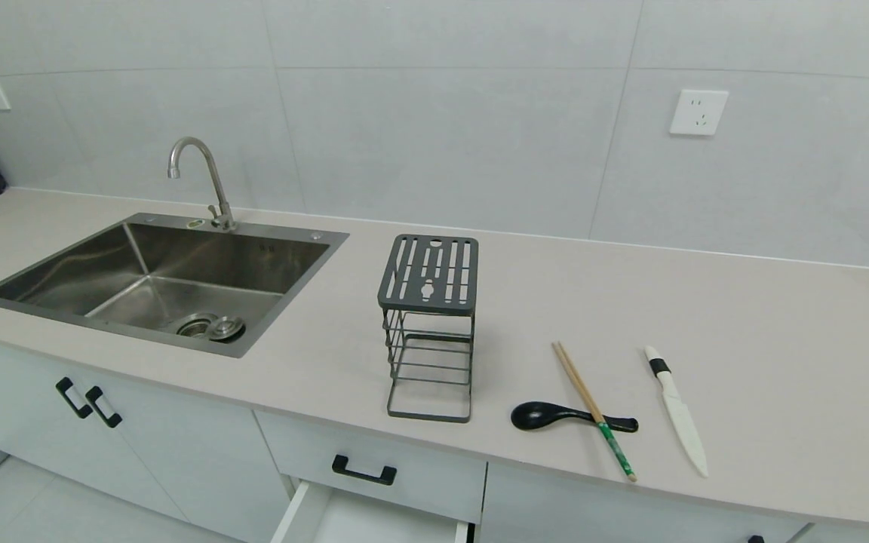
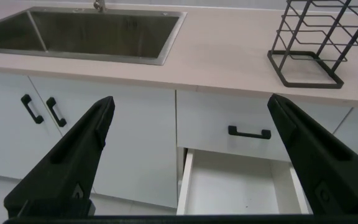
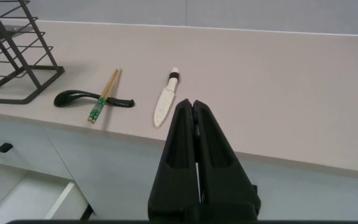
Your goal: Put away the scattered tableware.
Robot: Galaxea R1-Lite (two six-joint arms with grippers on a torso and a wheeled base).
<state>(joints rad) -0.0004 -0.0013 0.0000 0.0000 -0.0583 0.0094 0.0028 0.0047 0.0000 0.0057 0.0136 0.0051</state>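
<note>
The black spoon [image 1: 536, 415], chopsticks [image 1: 581, 388] and white knife [image 1: 680, 415] lay near the front of the bench [image 1: 781, 354], beside the rack [image 1: 429, 332], chopsticks crossing the spoon's handle. All looked light, stiff, slippery; a mid-shaft pinch seemed best. The left gripper [image 2: 191, 106] had jaws released; the right gripper [image 3: 193, 106], clenched empty

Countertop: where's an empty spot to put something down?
Bare countertop lies between the sink and the rack, behind the tableware up to the wall, and right of the knife. The front edge is crowded: spoon, chopsticks and knife lie close together.
</note>
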